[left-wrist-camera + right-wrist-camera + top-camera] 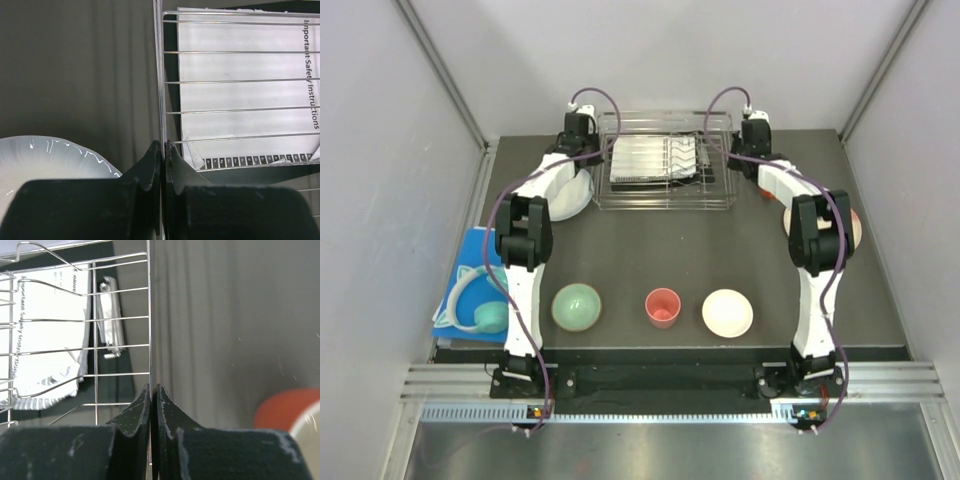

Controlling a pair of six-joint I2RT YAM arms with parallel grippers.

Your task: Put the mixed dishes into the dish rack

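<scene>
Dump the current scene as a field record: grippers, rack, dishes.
left gripper: jaws shut on a left side wire of the dish rack
right gripper: jaws shut on a right side wire of the rack
rack contents: no dishes; white printed paper shows through the wires
front row, left to right: mint-green bowl, small pink cup, white-inside bowl
white plate: outside the rack, by its left side
dishes loaded: none

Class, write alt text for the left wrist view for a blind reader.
The left tool is shut on an edge wire of the dish rack. A white plate shows lower left; printed paper lies beneath the rack.
</scene>
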